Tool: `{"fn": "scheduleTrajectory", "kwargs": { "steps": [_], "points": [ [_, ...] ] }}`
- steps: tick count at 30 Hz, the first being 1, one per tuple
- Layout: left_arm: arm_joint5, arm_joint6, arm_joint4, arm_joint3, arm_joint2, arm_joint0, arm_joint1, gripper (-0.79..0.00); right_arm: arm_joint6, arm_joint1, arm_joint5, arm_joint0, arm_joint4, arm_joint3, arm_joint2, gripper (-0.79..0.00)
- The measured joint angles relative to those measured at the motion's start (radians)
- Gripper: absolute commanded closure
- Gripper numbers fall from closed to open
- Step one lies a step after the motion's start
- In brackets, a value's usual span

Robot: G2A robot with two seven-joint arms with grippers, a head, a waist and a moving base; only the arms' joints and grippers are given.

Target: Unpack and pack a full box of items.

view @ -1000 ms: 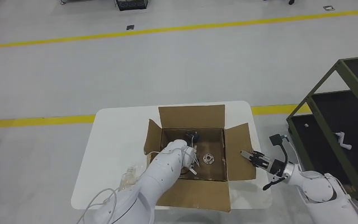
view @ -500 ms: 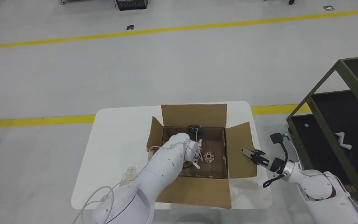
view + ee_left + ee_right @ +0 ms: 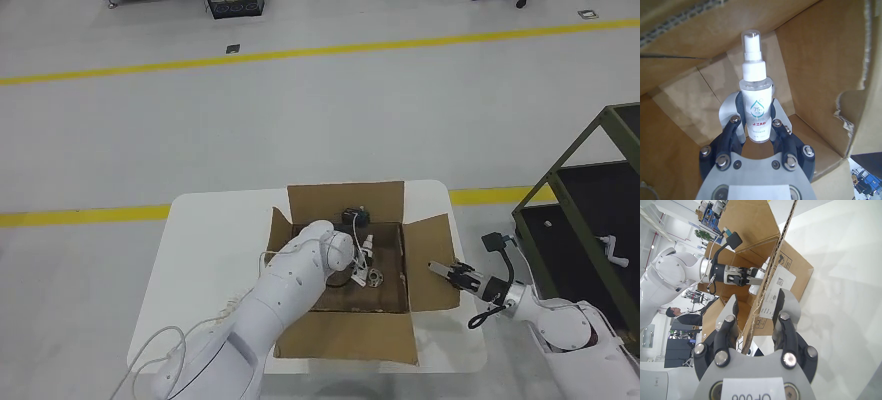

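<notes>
An open cardboard box (image 3: 345, 205) stands on the white table (image 3: 200, 260). My left gripper (image 3: 362, 252) is inside it, shut on a clear spray bottle (image 3: 755, 98) with a white label and white nozzle, held above the box floor. The right wrist view shows that bottle (image 3: 761, 271) behind the flap's edge. My right gripper (image 3: 758, 304) is open, its fingers straddling the edge of the box's right flap (image 3: 428, 262) without pinching it. A round metal part (image 3: 372, 277) lies inside the box.
A green metal rack (image 3: 585, 195) stands just right of the table, close to my right arm. The near flap (image 3: 345, 338) hangs toward the table's front edge. Bare table lies left of the box.
My left gripper has carried the spray bottle up and toward the box's back right. The box has shifted slightly. My right gripper has edged in over the right flap.
</notes>
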State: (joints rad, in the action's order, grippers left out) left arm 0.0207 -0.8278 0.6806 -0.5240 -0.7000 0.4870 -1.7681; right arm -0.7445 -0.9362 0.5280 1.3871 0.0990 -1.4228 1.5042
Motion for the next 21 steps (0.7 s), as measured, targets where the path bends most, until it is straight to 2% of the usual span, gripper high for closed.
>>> {"fn": "scheduleTrajectory", "kwargs": {
  "steps": [5, 12, 16, 21],
  "points": [
    [0.051, -0.078, 0.042, -0.176, -0.052, 0.044, 0.049, 0.0, 0.017, -0.002, -0.005, -0.006, -0.012, 0.013, -0.007, -0.785],
    [0.129, -0.225, 0.173, -0.552, -0.168, 0.182, 0.136, 0.0, 0.022, -0.003, 0.007, -0.018, -0.034, 0.034, -0.007, -0.785],
    [0.135, -0.297, 0.225, -0.732, -0.226, 0.258, 0.17, 0.0, 0.021, -0.003, 0.005, -0.025, -0.043, 0.042, -0.012, -0.785],
    [0.145, -0.325, 0.248, -0.871, -0.28, 0.315, 0.191, 0.0, 0.019, -0.005, 0.002, -0.035, -0.053, 0.049, -0.02, -0.785]
  ]
}}
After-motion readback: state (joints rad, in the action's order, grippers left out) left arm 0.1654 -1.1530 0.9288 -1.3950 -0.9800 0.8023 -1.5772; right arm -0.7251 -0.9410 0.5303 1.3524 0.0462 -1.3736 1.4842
